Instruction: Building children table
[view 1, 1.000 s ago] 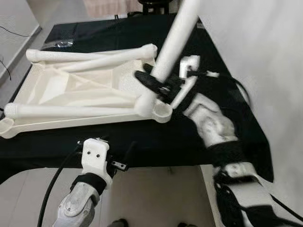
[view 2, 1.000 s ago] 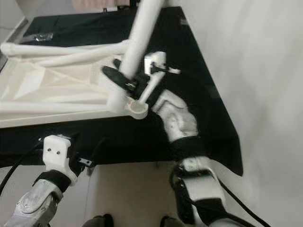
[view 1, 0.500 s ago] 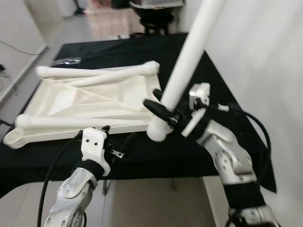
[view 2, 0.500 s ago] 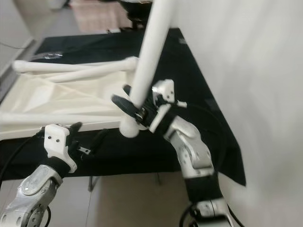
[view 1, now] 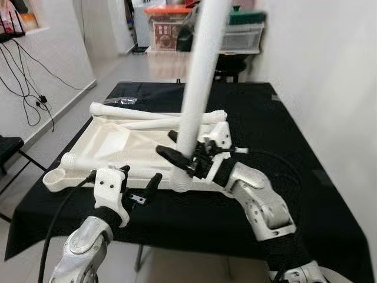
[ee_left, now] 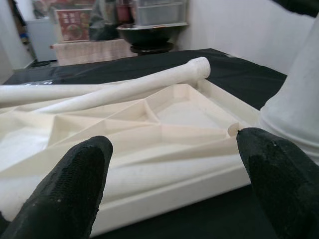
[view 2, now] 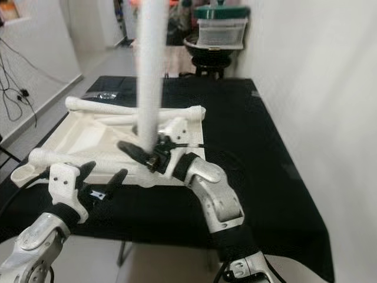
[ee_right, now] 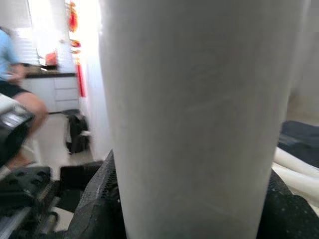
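Observation:
The white table top [view 1: 112, 147] lies upside down on a black-covered table [view 1: 283, 135]. Two white legs [view 1: 147, 115] rest across its far side, and another leg [view 1: 88, 164] lies along its near side. My right gripper [view 1: 182, 162] is shut on a further white leg [view 1: 197, 88], held almost upright with its lower end at the top's near right corner. In the right wrist view that leg [ee_right: 194, 99] sits between the black fingers. My left gripper [view 1: 140, 175] hovers open just in front of the top's near edge [ee_left: 149, 189], its fingers [ee_left: 75, 184] spread wide.
A white wall [view 1: 330, 71] runs along the table's right side. Storage boxes [view 1: 171, 29] and a black pot [view 2: 209, 47] stand behind the table. Cables hang on the left wall, with a dark chair [view 1: 9, 153] below. A person [ee_right: 15, 89] is in the background.
The camera has tilted up. The held leg has swung from leaning right to almost upright. My left gripper has risen and moved to the table top's near edge.

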